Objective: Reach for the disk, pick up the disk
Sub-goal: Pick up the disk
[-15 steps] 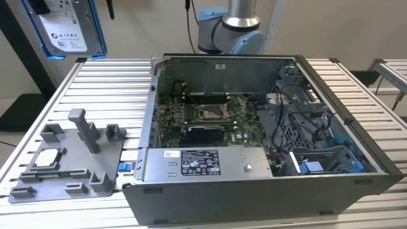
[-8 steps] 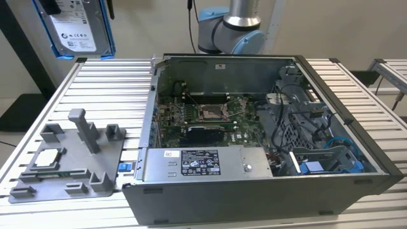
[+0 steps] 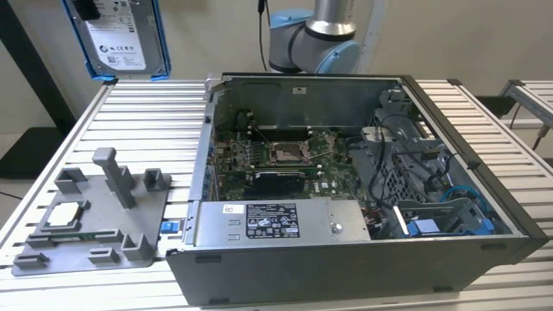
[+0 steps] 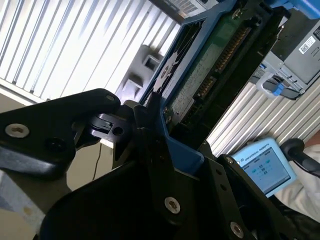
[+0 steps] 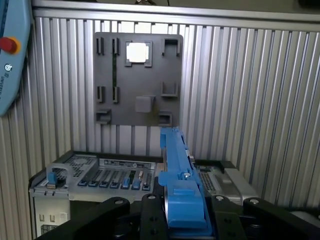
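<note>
The disk (image 3: 121, 39) hangs upright in the air, high above the slatted table at the exterior view's far left. It is a silver-grey drive with a white label and a blue bracket round its edges. In the first wrist view the disk (image 5: 179, 180) is seen edge-on, its blue bracket standing between the black fingers (image 5: 150, 212) of my gripper (image 5: 182, 220), which is shut on it. In the second wrist view the disk (image 4: 210, 65) shows its green circuit side, with the gripper (image 4: 165, 150) clamped on the blue edge.
An open computer case (image 3: 509, 220) takes up the table's middle and right, with a blue bay part (image 3: 441, 223) inside. A grey fixture plate (image 3: 129, 243) carrying a small square chip (image 3: 65, 217) lies at the left. A teach pendant (image 4: 265, 165) sits off the table.
</note>
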Controlling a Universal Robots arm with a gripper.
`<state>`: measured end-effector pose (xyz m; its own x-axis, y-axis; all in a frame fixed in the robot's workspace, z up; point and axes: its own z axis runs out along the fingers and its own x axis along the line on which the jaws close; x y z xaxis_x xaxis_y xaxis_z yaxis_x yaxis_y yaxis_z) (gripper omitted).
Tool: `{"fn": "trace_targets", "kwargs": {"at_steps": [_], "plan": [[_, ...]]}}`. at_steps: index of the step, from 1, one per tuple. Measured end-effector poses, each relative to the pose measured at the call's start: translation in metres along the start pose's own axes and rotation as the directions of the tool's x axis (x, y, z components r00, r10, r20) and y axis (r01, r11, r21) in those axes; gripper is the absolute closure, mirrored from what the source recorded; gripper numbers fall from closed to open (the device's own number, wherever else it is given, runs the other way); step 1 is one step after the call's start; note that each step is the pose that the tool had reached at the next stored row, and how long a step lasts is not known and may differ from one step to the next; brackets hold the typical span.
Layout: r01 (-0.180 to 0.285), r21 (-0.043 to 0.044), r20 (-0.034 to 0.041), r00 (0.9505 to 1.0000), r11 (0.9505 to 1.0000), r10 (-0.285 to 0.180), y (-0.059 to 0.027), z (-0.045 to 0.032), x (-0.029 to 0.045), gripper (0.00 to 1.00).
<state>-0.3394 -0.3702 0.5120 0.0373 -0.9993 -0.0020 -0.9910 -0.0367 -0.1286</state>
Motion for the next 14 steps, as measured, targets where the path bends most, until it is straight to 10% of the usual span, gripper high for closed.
{"fn": "trace_targets", "kwargs": {"at_steps": [14], "plan": [[0.000, -0.0009, 0.0000, 1.0000, 1.0000, 0.000, -0.0399, 0.0051, 0.0015, 1.00]]}}
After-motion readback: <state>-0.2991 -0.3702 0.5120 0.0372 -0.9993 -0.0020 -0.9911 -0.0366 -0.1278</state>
